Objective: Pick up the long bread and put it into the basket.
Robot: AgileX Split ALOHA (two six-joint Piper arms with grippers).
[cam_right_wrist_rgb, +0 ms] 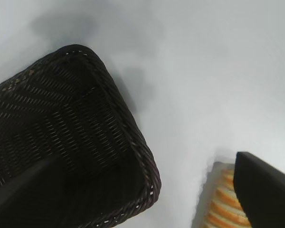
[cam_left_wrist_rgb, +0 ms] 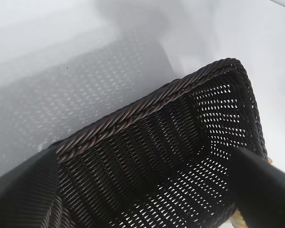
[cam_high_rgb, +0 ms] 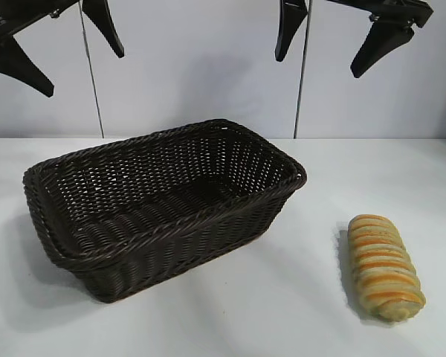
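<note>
The long bread [cam_high_rgb: 384, 268], pale tan with orange-brown stripes, lies on the white table to the right of the basket [cam_high_rgb: 171, 223], apart from it. The dark brown wicker basket stands at centre left with nothing in it. My left gripper [cam_high_rgb: 85, 74] hangs open high above the basket's left end. In the left wrist view the left gripper [cam_left_wrist_rgb: 142, 156] looks down into the basket [cam_left_wrist_rgb: 133, 114]. My right gripper [cam_high_rgb: 318, 67] hangs open high above the gap between basket and bread. Between the right gripper's [cam_right_wrist_rgb: 145, 159] spread fingers show the basket's corner [cam_right_wrist_rgb: 133, 137] and one end of the bread [cam_right_wrist_rgb: 223, 204].
The white table [cam_high_rgb: 282, 312] runs out in front of and around the basket. Behind it stands a pale wall with two thin vertical seams [cam_high_rgb: 303, 74].
</note>
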